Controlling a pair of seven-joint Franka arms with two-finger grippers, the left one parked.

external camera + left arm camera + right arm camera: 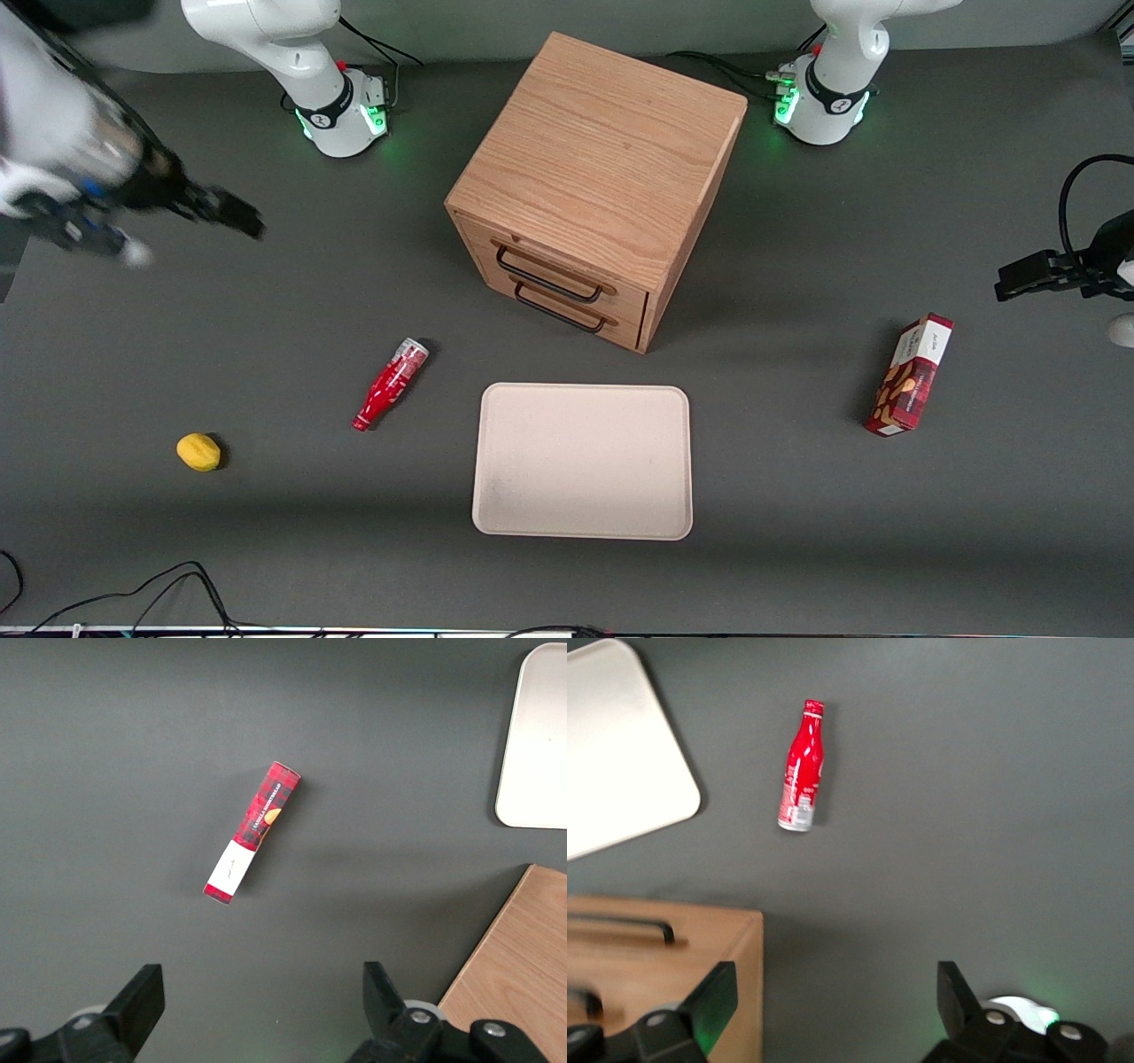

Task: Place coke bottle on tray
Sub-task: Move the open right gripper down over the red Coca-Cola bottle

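The coke bottle (390, 384) is a small slim red bottle lying on its side on the dark table, beside the tray (582, 461), with its cap pointing toward the front camera. The tray is large, flat, beige and bare. My gripper (237, 214) hangs in the air toward the working arm's end of the table, farther from the front camera than the bottle and well apart from it. Its fingers are open and hold nothing. The right wrist view shows the bottle (803, 766), a corner of the tray (611, 753) and the open gripper (833, 992).
A wooden two-drawer cabinet (594, 177) stands farther from the front camera than the tray. A yellow lemon (198, 451) lies toward the working arm's end. A red snack box (910, 375) lies toward the parked arm's end. Cables lie at the front edge.
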